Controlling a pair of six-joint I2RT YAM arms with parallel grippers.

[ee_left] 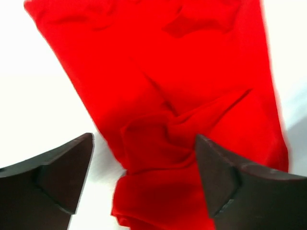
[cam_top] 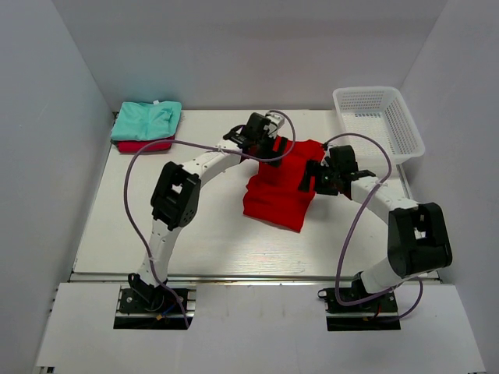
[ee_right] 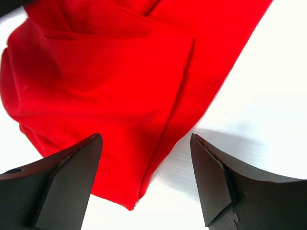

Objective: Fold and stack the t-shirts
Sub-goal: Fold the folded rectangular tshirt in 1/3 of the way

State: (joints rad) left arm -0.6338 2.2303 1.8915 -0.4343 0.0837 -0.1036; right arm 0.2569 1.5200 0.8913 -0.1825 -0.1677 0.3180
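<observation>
Shirt [cam_top: 279, 191], red, lies bunched at table [cam_top: 210, 226] centre; left gripper [ee_left: 144, 143] and right gripper [ee_right: 146, 141] hover wide open, empty, at its edges — pinch every layer, then lift evenly to fold

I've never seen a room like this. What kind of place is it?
Probably a robot lab booth: white walls box in a table, and two bolted arms reach over a red t-shirt.

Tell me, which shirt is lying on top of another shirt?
The mint green shirt in the far left corner. It sits folded on the crimson-pink shirt, whose edge peeks out underneath. The bright red shirt lies apart by itself.
</observation>
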